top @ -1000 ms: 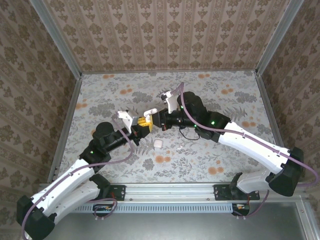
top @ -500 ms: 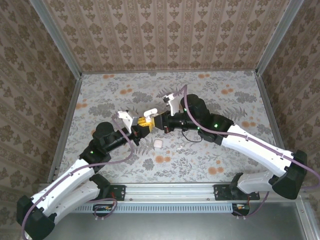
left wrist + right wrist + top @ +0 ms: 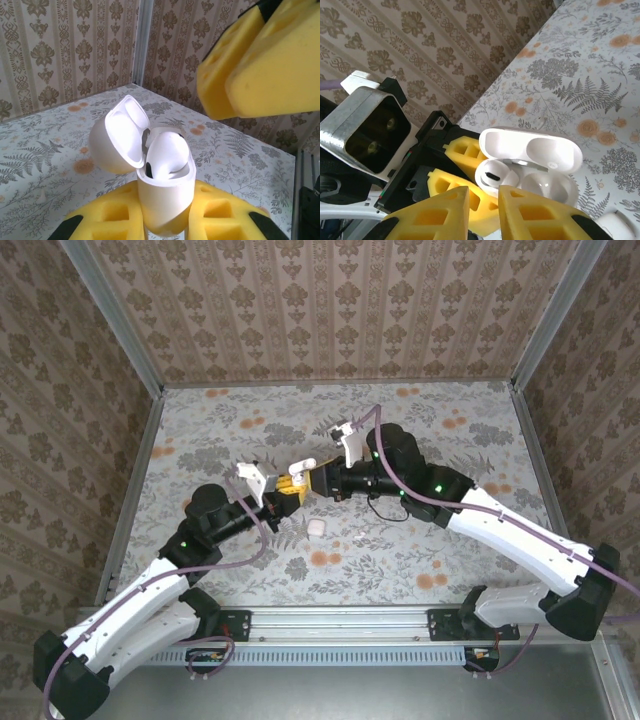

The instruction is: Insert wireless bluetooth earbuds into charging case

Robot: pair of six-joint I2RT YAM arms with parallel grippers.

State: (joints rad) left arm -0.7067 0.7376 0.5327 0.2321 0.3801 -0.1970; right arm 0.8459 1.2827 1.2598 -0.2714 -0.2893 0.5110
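Left fingers (image 3: 112,217), padded in yellow foam, are clamped on the lower body of the charging case (image 3: 165,197), one pad on each side, and hold it upright off the counter (image 3: 45,165). The case's lid (image 3: 122,135) is hinged open and tipped back. One earbud (image 3: 167,155) sits in a well of the case, its rounded head standing above the rim. From the right wrist, the second well (image 3: 542,187) beside that earbud shows as a bare white hollow.

Right fingers (image 3: 440,215) stand a little apart with a narrow gap and nothing gripped between them. Their tips point at the open case from close by. From the left wrist they hang up and to the side of the case, clear of it.

Seen from above, the two arms meet near the middle of the floral-patterned counter, fingers facing each other with the case between them. A small white piece (image 3: 316,528) lies on the counter just on the near side of the fingers, apart from both.
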